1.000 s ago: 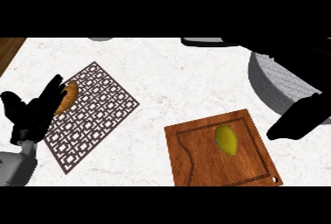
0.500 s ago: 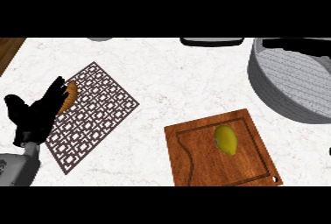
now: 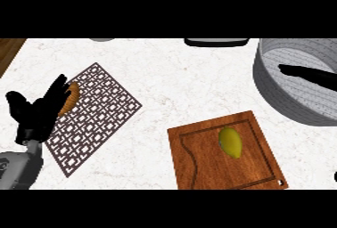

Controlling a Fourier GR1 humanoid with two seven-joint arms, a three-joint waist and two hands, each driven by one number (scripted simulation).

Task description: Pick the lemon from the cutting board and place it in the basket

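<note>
The yellow-green lemon (image 3: 230,141) lies on the wooden cutting board (image 3: 197,164) at the lower right, with nothing touching it. Beyond the board, at the right edge, stands the grey round basket (image 3: 276,93). A black part of my right hand (image 3: 310,75) reaches in from the right edge over the basket's inside, well above the lemon; most of it is cut off by the view's edge. My left hand (image 3: 39,113) rests open at the far left, fingers up, far from the board.
A brown patterned mat (image 3: 105,111) lies slantwise at the left, with an orange-brown oblong item (image 3: 71,97) on its left edge, partly behind my left hand. A dark object (image 3: 217,42) and a grey one (image 3: 102,39) sit at the counter's back edge.
My right hand, beside the basket a second ago and nearly out of view half a second ago, now shows over the basket. The left hand and the lemon have stayed put.
</note>
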